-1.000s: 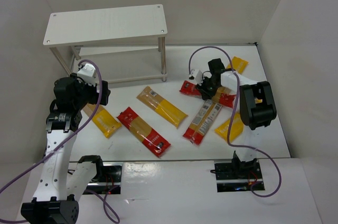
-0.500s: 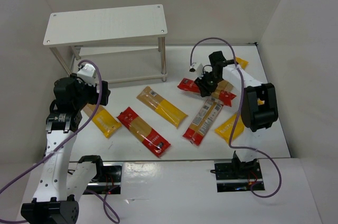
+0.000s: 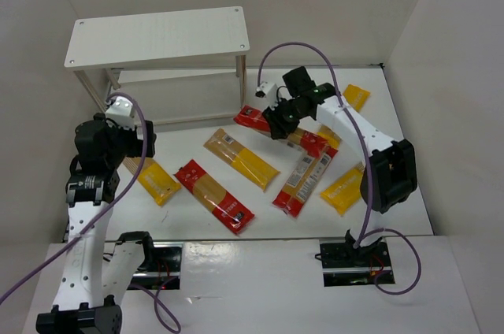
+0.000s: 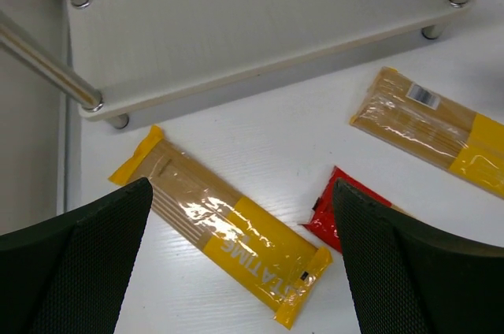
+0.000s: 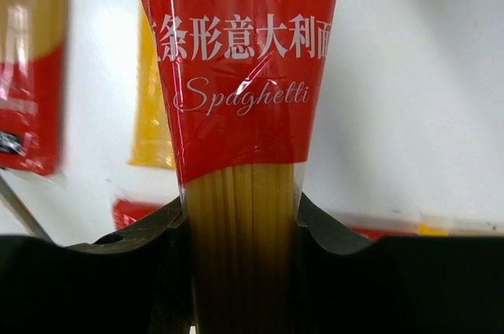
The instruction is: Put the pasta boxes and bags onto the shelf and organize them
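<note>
The white shelf (image 3: 157,35) stands at the far left; its lower board (image 4: 260,27) shows in the left wrist view. My right gripper (image 3: 277,121) is shut on a red spaghetti pack (image 3: 252,119) and holds it above the table, just right of the shelf's front right leg. The right wrist view shows this pack (image 5: 240,74) clamped between my right gripper's (image 5: 242,247) jaws. My left gripper (image 3: 140,142) is open and empty above a yellow pack (image 3: 155,182). In the left wrist view, that yellow pack (image 4: 228,231) lies between the left gripper's (image 4: 240,271) jaws.
On the table lie a red pack (image 3: 214,196), a yellow-orange pack (image 3: 242,158), a red-orange pack (image 3: 303,180), a yellow pack (image 3: 344,188) and another yellow pack (image 3: 354,96) at the far right. White walls close in the sides and back.
My right gripper has lifted the red pack and carried it left toward the shelf. The left arm has shifted slightly left.
</note>
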`<state>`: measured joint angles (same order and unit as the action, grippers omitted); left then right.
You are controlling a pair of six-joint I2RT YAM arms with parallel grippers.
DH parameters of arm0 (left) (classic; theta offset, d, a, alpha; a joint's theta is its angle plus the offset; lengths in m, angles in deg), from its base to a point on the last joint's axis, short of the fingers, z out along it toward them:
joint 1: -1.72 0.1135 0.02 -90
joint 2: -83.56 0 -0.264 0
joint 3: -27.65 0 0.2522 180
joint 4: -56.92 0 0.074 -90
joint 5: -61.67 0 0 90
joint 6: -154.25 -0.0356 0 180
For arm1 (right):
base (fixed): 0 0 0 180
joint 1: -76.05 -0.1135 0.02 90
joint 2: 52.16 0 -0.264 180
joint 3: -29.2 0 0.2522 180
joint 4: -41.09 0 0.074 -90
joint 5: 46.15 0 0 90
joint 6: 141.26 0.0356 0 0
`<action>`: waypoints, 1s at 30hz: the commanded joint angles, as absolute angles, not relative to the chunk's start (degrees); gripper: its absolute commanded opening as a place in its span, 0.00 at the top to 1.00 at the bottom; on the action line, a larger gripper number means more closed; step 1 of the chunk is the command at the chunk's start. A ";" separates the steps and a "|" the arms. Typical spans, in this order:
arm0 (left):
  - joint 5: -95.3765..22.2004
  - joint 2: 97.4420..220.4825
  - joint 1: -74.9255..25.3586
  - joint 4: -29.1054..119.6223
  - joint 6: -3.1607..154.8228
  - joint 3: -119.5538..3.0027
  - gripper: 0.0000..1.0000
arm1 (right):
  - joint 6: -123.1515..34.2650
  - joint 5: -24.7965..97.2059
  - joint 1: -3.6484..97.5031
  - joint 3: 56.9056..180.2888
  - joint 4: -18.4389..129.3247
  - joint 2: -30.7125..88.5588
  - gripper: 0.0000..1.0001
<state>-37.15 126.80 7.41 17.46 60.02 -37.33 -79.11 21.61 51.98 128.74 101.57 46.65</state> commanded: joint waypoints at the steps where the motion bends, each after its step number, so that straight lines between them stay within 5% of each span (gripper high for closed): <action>1: -34.66 126.27 9.96 18.90 62.14 -37.17 0.00 | -72.45 21.52 47.51 137.17 99.84 41.71 1.00; 17: -31.67 120.29 25.35 18.90 65.57 -37.17 0.00 | -60.24 32.85 32.91 159.15 101.43 52.07 1.00; 30: -29.21 119.24 32.30 18.90 66.10 -37.17 0.00 | -44.77 55.67 23.07 151.69 84.21 58.15 1.00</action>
